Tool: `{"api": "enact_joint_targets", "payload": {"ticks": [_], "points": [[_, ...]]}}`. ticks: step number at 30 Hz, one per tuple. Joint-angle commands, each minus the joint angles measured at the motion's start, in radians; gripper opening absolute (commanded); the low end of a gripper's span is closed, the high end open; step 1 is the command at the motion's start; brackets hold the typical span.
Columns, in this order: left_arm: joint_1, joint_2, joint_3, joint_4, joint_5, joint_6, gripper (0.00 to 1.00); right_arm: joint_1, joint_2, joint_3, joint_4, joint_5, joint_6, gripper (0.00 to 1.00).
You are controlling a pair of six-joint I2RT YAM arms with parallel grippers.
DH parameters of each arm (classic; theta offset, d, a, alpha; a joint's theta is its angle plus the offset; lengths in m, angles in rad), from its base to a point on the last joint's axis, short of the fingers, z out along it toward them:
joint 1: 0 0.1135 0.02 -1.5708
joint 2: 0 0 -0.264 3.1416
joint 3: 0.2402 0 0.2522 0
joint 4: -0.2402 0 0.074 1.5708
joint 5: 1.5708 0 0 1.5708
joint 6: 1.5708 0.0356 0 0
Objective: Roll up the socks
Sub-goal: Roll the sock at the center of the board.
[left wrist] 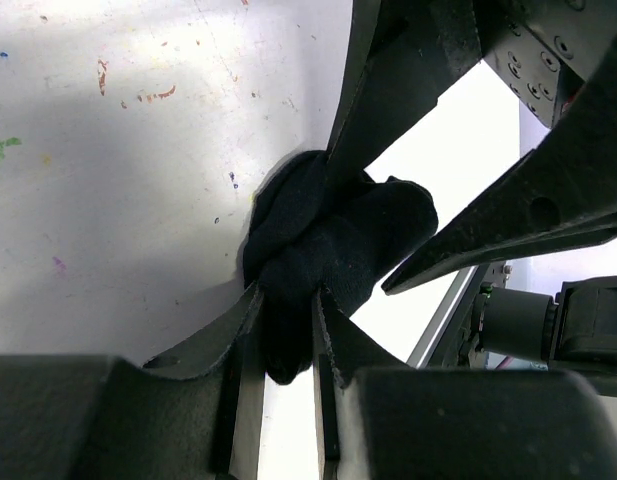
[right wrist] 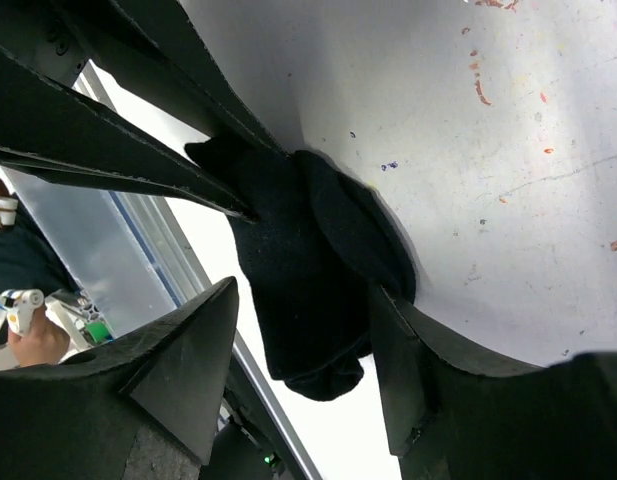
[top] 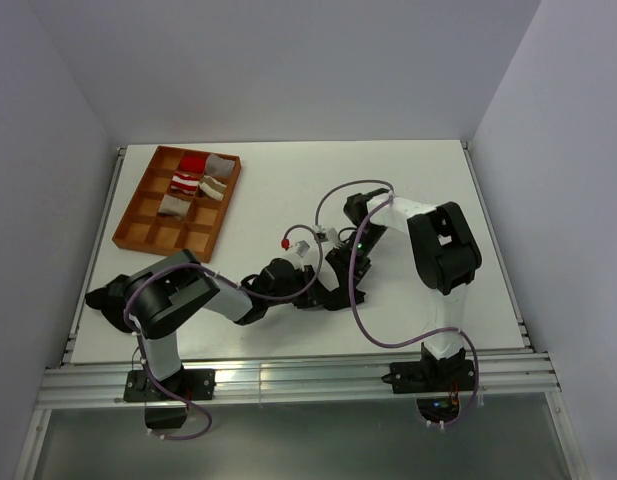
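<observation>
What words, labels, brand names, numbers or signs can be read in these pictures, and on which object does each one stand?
No text can be read in any view.
The table bears only coloured paint specks, not letters.
The black sock and the wooden tray show no lettering.
The small white item at the lower left edge of the right wrist view is too blurred to read.

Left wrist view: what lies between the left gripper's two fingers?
A bunched black sock is pinched between the fingers of the left gripper. The left wrist view shows this plainly.
</observation>
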Motion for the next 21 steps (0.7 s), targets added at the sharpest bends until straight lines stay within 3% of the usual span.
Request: {"api": "enact_joint_targets", "payload": {"ticks": [1,21], "points": [[-0.006,0.051,-0.012,-0.197,-0.048,0.034,0.0,-0.005,-0.031,0.037,0.049,-0.004,-0.026,0.63],[-0.006,0.078,0.0,-0.197,-0.031,0.026,0.0,-0.006,-0.1,-0.036,0.222,0.12,0.046,0.7]]}}
